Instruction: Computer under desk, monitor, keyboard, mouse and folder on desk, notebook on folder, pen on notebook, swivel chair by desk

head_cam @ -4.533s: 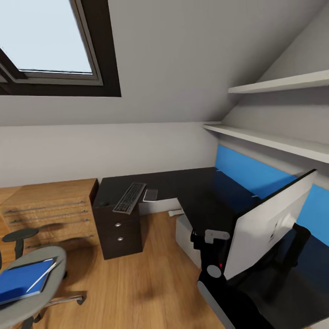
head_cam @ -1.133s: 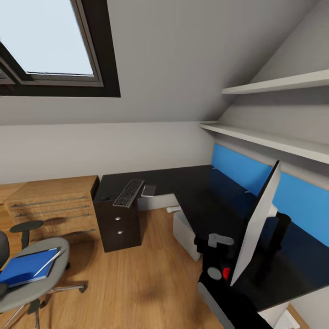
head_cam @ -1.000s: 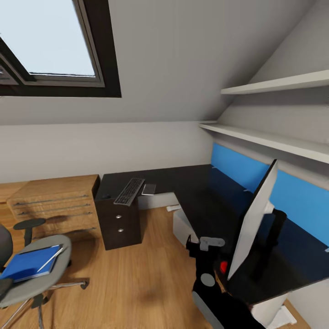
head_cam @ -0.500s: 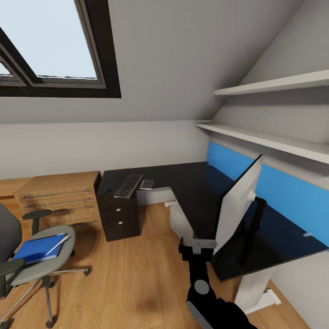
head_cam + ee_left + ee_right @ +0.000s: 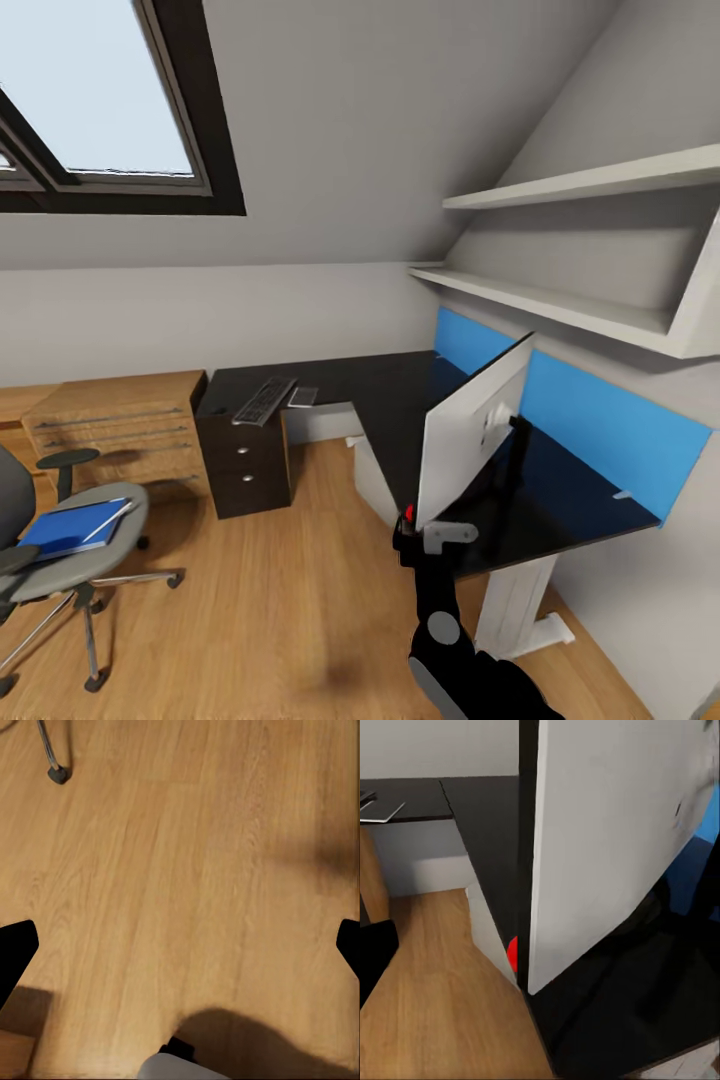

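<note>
The black desk point(image 5: 400, 390) runs along the walls. On its near wing stands the monitor point(image 5: 470, 440), pale back toward me. My right gripper point(image 5: 435, 535) is open at the monitor's lower corner; one finger point(image 5: 375, 952) shows beside the monitor's edge point(image 5: 585, 847). The keyboard point(image 5: 263, 400) and notebook point(image 5: 303, 396) lie on the far wing above the drawers. A light grey box, likely the computer point(image 5: 372, 485), sits under the desk. The swivel chair point(image 5: 85, 570) at left carries the blue folder point(image 5: 70, 527) and white pen point(image 5: 115, 515). My left gripper point(image 5: 180, 945) hangs open over the floor.
A wooden dresser point(image 5: 110, 425) stands left of the drawer unit point(image 5: 245, 465). Two white shelves point(image 5: 560, 190) and a blue wall panel point(image 5: 600, 420) sit above the desk. The desk's white leg point(image 5: 515, 610) is near my right arm. A chair caster point(image 5: 58, 774) rests on the wood floor.
The whole view has pulled back and swung, showing the desk's near end and more of the chair. The monitor's back now faces me more. My right gripper stays at its lower corner.
</note>
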Robot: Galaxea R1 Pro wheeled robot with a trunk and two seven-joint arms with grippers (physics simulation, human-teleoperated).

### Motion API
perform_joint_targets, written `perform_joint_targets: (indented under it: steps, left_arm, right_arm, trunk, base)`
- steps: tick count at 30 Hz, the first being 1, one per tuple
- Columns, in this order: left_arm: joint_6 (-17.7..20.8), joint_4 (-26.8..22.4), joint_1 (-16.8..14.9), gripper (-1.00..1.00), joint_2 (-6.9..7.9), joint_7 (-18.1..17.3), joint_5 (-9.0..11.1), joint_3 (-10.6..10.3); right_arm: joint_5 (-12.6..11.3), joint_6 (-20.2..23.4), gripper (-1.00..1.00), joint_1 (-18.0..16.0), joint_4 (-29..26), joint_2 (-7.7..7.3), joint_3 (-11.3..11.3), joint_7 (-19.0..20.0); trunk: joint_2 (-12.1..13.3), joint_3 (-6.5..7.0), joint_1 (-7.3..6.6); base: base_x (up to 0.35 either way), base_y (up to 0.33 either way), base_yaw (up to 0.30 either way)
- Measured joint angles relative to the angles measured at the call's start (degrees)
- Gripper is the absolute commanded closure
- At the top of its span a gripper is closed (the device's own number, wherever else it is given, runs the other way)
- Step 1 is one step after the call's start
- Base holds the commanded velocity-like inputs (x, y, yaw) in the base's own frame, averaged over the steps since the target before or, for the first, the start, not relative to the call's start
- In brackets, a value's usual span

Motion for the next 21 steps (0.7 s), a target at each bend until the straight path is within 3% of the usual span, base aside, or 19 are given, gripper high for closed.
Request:
perform_joint_targets:
  steps: [21]
  left_arm:
    - [0.2, 0.0, 0.0, -1.00, 0.18, 0.2, 0.2, 0.1]
  right_arm:
    - [0.6, -3.6, -1.00, 0.0, 1.7, -0.52, -0.1, 0.1]
  trunk:
    - [0.0, 0.00, 0.00]
  base:
    - [-0.143, -0.316, 0.000]
